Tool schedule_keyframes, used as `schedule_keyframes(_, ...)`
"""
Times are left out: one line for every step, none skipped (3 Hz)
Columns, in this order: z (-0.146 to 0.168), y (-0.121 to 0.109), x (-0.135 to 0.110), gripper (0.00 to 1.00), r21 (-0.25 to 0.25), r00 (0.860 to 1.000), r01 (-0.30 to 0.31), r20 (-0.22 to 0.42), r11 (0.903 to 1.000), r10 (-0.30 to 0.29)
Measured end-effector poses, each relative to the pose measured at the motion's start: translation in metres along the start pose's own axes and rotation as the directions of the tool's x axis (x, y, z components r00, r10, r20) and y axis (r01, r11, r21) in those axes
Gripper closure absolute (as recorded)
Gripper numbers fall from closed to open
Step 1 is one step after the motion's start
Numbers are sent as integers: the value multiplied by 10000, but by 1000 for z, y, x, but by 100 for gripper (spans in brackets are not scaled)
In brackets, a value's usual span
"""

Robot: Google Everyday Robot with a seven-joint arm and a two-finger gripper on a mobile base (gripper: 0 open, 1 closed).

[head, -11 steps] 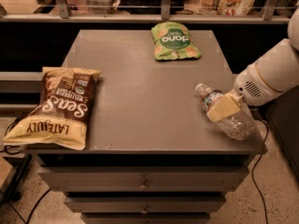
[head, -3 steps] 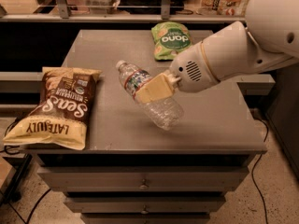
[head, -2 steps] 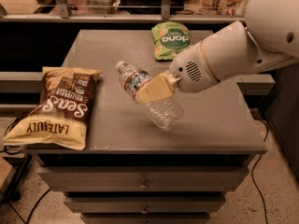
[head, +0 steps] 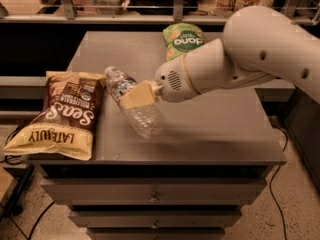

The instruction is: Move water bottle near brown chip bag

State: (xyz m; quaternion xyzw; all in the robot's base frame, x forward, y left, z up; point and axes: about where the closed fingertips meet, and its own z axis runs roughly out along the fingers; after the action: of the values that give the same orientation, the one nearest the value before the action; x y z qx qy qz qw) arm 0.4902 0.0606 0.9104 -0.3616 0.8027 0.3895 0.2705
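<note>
On the far left, the brown chip bag point(head: 59, 113) lies flat on the gray table point(head: 220, 129), and its pale yellow bottom end sticks out a little past the table's left edge. Just to the right of the bag is the water bottle point(head: 146, 120). It is tilted, with its white cap point(head: 108, 71) pointing up and to the left and its clear bumpy bottom end pointing down and to the right. The cap is just beside the bag's top right corner, but I cannot tell if they touch. The red, blue and white label point(head: 120, 85) sits right under the cap. The gripper point(head: 134, 97) is closed around the middle of the bottle and holds it tight. One tan finger point(head: 140, 94) lies across the front of the bottle, and the other one is hidden behind it. I cannot tell if the bottom of the bottle rests on the table or hangs just above it. The big white arm point(head: 250, 54) comes in from the right side and reaches over the table to the gripper. Behind the arm, at the back of the table, lies a small green bag point(head: 182, 40). Under the table top are gray drawers point(head: 155, 196).
</note>
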Motion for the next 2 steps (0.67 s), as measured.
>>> schedule_keyframes(41, -13, -8, 74, -523, 9961, -793, 346, 9955, 812)
schedule_keyframes(65, -19, -11, 51, -810, 9909, -1230, 443, 9891, 1268)
